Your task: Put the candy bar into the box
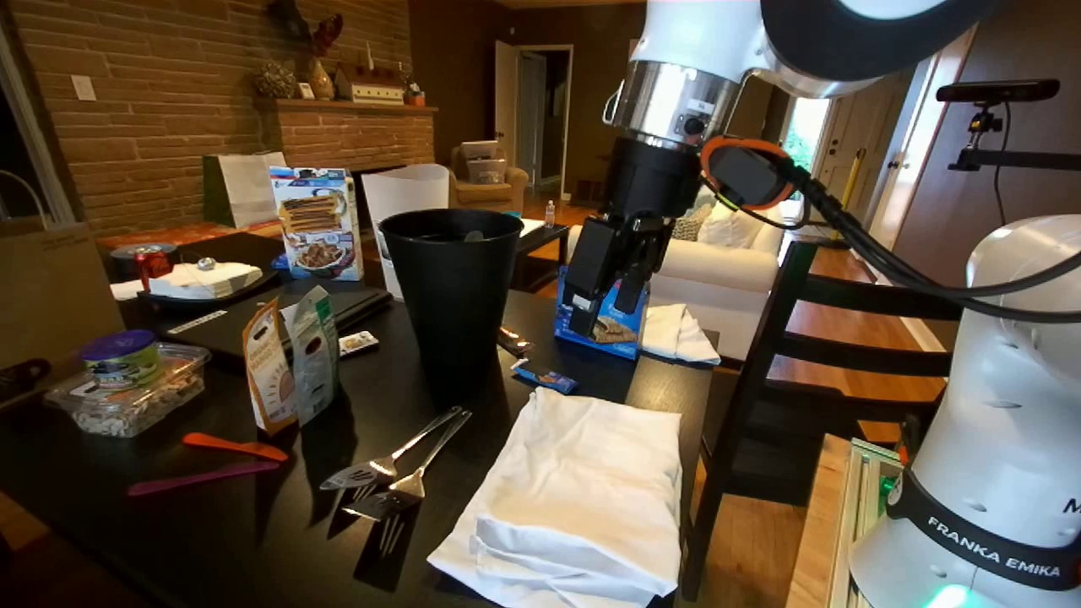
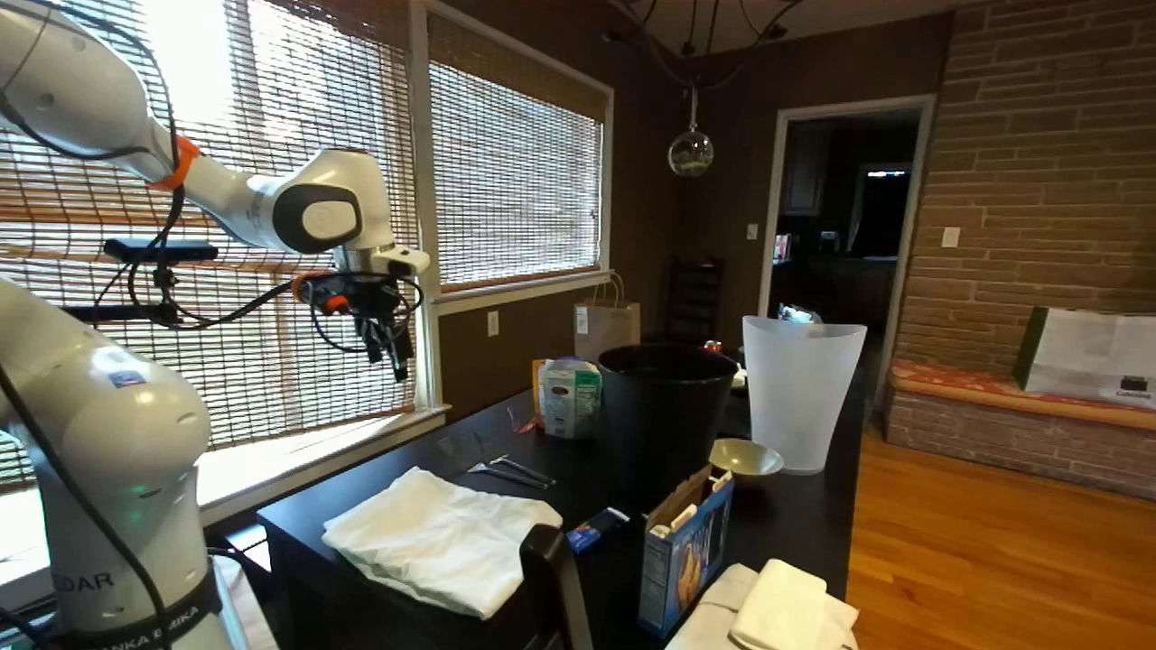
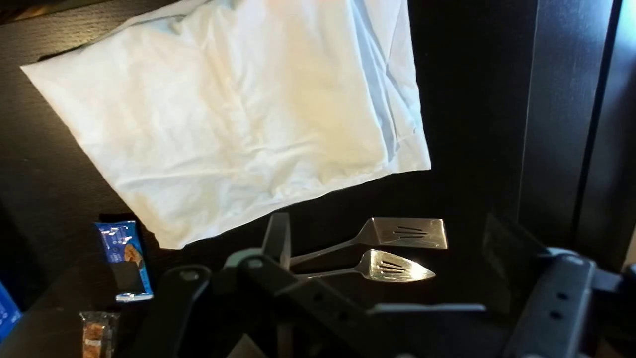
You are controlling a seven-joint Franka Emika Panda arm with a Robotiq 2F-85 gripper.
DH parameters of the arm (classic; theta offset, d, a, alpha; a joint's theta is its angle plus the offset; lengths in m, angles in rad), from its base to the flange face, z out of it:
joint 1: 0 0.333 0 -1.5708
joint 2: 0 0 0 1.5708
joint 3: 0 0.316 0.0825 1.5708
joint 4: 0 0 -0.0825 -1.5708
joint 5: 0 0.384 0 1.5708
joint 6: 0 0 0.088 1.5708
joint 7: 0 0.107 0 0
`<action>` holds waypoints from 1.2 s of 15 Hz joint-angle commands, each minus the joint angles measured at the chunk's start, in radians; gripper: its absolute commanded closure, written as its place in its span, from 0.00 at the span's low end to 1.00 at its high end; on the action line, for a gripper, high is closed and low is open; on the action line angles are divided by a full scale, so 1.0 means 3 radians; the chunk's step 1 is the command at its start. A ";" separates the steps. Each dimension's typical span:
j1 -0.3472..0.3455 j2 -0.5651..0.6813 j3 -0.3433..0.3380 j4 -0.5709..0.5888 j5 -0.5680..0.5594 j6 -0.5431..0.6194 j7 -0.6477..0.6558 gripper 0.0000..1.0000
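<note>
The candy bar in a blue wrapper [image 1: 546,377] lies on the dark table between the black bin and the white cloth. It also shows in an exterior view [image 2: 596,530] and at the left of the wrist view [image 3: 124,248]. The bright-blue box [image 1: 615,338] stands upright near the table edge; its top is open with flaps up in an exterior view [image 2: 688,551]. Only a blue corner of the box [image 3: 6,313] shows in the wrist view. My gripper [image 1: 606,314] is open and empty, high above the table; in the wrist view [image 3: 392,251] its fingers are wide apart.
A tall black bin [image 1: 452,287] stands beside the candy bar. A folded white cloth [image 1: 591,473], two metal servers [image 1: 397,481] and two pouches [image 1: 291,363] are on the table. A clear-wrapped bar [image 3: 93,334] lies near the blue one. A chair [image 1: 760,371] stands at the edge.
</note>
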 commanded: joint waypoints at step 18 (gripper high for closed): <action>-0.1506 0.1061 -0.0085 0.0047 -0.1250 0.1119 0.1017 0.00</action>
